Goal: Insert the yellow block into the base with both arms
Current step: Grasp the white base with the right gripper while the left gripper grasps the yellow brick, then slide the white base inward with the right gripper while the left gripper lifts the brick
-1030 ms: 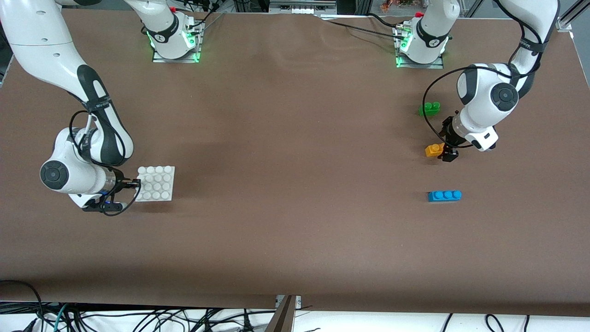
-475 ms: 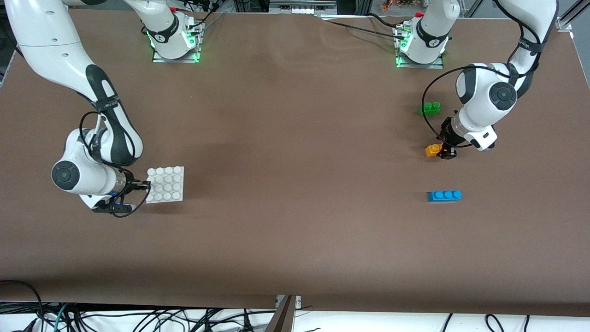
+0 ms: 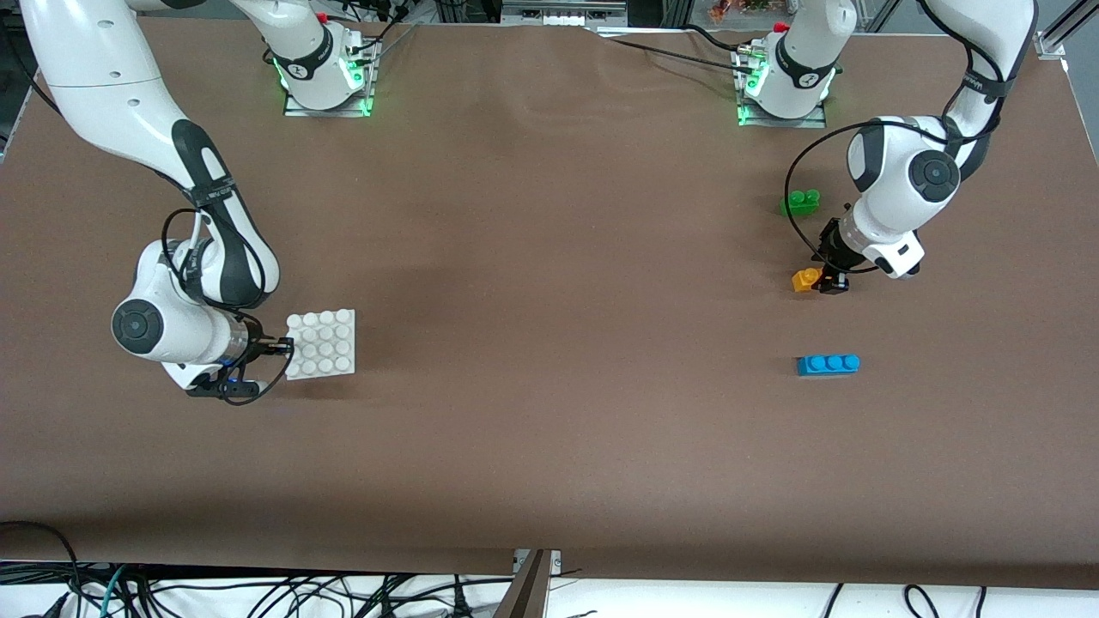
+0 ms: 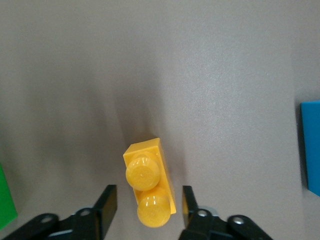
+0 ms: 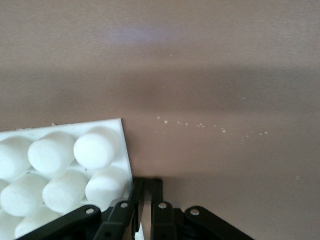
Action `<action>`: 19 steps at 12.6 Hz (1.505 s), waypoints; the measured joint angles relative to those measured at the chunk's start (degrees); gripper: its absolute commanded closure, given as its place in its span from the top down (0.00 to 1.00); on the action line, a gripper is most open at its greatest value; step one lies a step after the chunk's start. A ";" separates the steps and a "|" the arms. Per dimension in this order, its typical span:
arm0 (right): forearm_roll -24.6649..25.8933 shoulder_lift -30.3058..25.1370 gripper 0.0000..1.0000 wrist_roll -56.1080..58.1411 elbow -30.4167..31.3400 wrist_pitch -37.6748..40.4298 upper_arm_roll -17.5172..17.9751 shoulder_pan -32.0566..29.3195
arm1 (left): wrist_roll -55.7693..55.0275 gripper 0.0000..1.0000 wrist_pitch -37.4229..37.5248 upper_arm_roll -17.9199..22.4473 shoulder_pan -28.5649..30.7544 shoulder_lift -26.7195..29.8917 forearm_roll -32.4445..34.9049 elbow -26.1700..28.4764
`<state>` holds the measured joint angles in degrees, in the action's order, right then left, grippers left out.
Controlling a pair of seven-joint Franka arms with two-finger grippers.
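Note:
The yellow block [image 3: 807, 279] lies on the table toward the left arm's end, two studs up [image 4: 148, 182]. My left gripper [image 3: 828, 281] is low over it, the jaws straddling the block's stud end [image 4: 149, 192] with a gap showing on each side, so it is open. The white studded base [image 3: 323, 343] is toward the right arm's end. My right gripper [image 3: 282, 348] is shut on the thin edge of the base [image 5: 65, 165], its fingers [image 5: 161, 200] pinching the rim beside the corner studs.
A green two-stud brick [image 3: 799, 202] lies farther from the front camera than the yellow block; its edge shows in the left wrist view [image 4: 6, 200]. A blue three-stud brick [image 3: 828, 365] lies nearer [image 4: 311, 145]. The brown tabletop [image 3: 549, 326] stretches between the arms.
The right arm has carried the base a little way toward the table's middle. The left gripper's fingers have narrowed around the yellow block, which has stayed in place.

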<state>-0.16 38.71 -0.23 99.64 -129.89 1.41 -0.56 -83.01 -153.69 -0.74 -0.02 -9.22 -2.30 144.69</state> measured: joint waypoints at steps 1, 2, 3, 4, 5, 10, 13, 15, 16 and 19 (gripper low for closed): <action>0.00 0.01 0.13 0.00 0.00 0.00 -0.02 0.36 | 0.00 0.50 -0.09 0.00 0.00 -0.03 0.00 0.13; 0.01 0.02 0.13 0.00 0.00 0.00 -0.11 0.76 | 0.00 0.48 -0.19 -0.01 0.00 -0.08 0.00 0.26; 0.02 0.02 0.13 0.00 0.00 0.00 -0.22 1.13 | 0.00 0.45 -0.24 -0.03 0.00 -0.14 0.12 0.36; 0.04 0.02 0.13 0.00 0.00 -0.01 -0.52 1.51 | 0.00 0.41 -0.26 -0.07 -0.01 -0.16 0.30 0.44; 0.04 0.02 0.13 0.00 0.00 -0.01 -0.75 1.80 | 0.00 0.37 -0.27 -0.12 -0.01 -0.18 0.50 0.50; -0.03 0.03 0.13 -1.47 0.02 -0.27 -1.01 4.44 | 0.01 0.04 -0.44 -0.17 -0.01 -0.21 0.81 0.57; -0.17 0.06 0.13 -2.03 0.04 -0.72 -1.00 6.56 | 0.01 0.00 -0.51 -0.17 -0.01 -0.21 0.84 0.57; -0.36 0.07 0.13 -2.70 0.05 -1.08 -0.98 7.35 | 0.04 0.00 -0.53 -0.18 -0.01 -0.16 0.86 0.56; -0.60 0.08 0.13 -3.26 0.06 -1.35 -0.92 7.89 | 0.07 0.00 -0.55 -0.18 -0.01 -0.02 0.87 0.56; -0.13 0.07 0.13 -5.23 0.07 -1.49 -1.91 9.37 | 0.09 0.00 0.30 -0.23 -0.02 1.03 0.99 0.34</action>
<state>-0.29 38.78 -5.47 99.72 -131.38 -0.49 8.81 -82.92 -153.39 -0.96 -0.03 -8.19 -1.31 145.03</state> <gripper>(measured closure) 0.868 0.718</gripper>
